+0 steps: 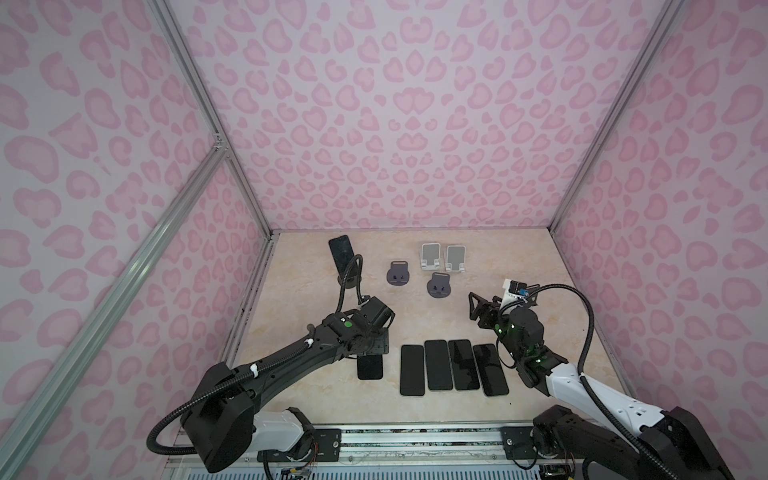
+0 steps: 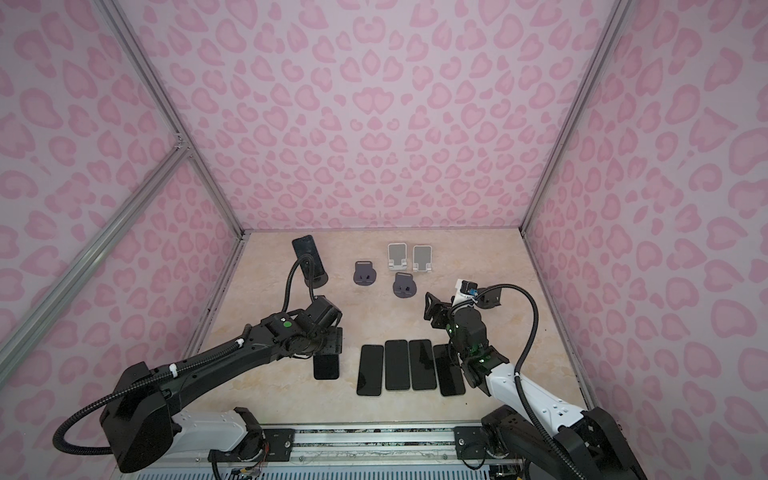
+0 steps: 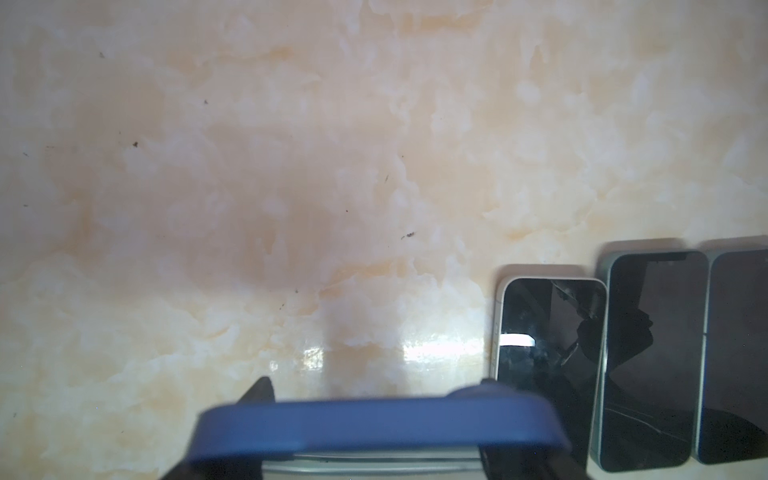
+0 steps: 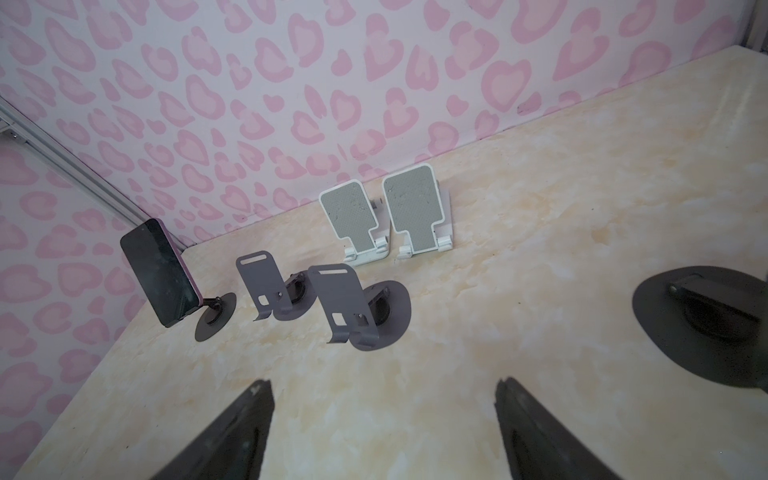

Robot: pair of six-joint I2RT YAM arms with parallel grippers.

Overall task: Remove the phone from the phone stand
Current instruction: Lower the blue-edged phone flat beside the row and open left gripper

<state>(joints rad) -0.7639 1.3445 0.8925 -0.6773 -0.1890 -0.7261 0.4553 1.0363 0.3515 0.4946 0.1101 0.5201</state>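
Left tool (image 3: 376, 386) is clamping a blue phone (image 3: 374, 424) over the surface (image 3: 291, 166), beside a row of four phones (image 1: 453, 365). Right tool (image 4: 384, 384) is hovering with its jaws apart — a second phone (image 4: 160, 272) is leaning on its stand (image 4: 215, 318), back left.

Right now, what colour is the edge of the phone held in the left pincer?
Blue; the phone shows it best in the left wrist view.

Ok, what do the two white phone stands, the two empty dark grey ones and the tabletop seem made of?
White phone stands: matte white plastic, apparently, with grey dimpled pads, likely rubber, scuffed in patches.
Dark grey phone stands: thin bent sheet, matte; probably painted metal, maybe plastic.
Tabletop: glossy marble-pattern surface showing glare; stone or laminate, cannot tell.
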